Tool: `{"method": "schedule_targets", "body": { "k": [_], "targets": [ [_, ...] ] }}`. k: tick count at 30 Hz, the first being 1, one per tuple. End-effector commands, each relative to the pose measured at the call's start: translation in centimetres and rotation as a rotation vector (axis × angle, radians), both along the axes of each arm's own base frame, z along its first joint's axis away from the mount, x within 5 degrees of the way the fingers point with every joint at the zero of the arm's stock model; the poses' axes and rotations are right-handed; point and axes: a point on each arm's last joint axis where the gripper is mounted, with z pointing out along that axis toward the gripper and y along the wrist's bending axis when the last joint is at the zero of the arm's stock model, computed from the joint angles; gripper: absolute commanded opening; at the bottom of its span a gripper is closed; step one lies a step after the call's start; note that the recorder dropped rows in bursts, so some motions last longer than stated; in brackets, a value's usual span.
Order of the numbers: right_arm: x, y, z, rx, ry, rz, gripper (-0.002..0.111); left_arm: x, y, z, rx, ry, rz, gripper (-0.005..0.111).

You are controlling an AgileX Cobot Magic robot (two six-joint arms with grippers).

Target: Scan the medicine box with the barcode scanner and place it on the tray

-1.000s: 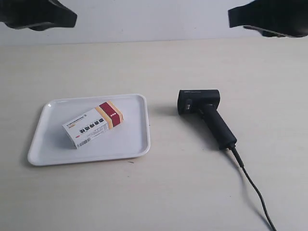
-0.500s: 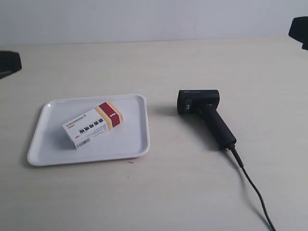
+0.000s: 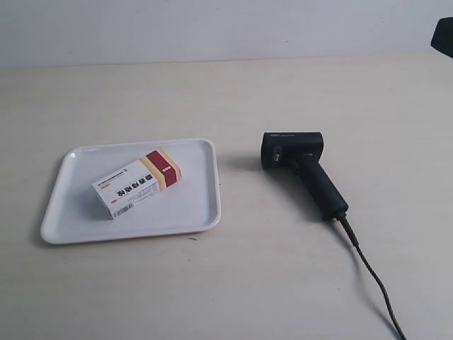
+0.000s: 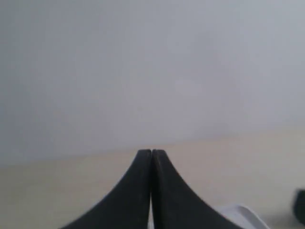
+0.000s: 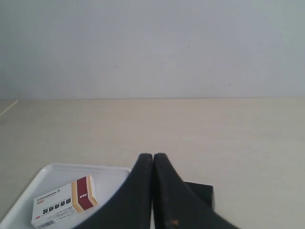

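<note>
The medicine box (image 3: pixel 137 183) lies flat inside the white tray (image 3: pixel 198 152), its dark red and tan end toward the back right. It also shows in the right wrist view as the medicine box (image 5: pixel 64 202) on the tray (image 5: pixel 52 174). The black barcode scanner (image 3: pixel 303 172) lies on the table right of the tray, cable trailing to the front. My right gripper (image 5: pixel 153 156) is shut and empty, high above the table, with the scanner's head (image 5: pixel 202 192) partly hidden behind it. My left gripper (image 4: pixel 151 151) is shut and empty too, also held high.
The scanner's thin cable (image 3: pixel 375 276) runs across the table to the front right corner. A dark piece of the arm at the exterior view's right (image 3: pixel 444 35) shows at the frame's edge. A pale wall stands behind the table. A tray corner (image 4: pixel 240 214) shows in the left wrist view.
Both arms have drawn back out of the exterior view: the one at the left is gone, the one at the right shows only at the edge. Box, tray and scanner have not moved.
</note>
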Motion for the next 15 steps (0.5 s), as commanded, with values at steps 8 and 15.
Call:
{"method": "schedule_targets", "body": {
  "k": [8, 15],
  "targets": [
    [-0.1, -0.1, 0.1, 0.013, -0.012, 0.000, 0.000, -1.0, 2.2, -5.1, -0.031, -0.247, 0.267, 0.003],
    [-0.1, -0.1, 0.0, 0.010, -0.008, -0.001, 0.000, -0.8, 2.4, -8.2, 0.016, 0.091, 0.294, 0.003]
  ]
}}
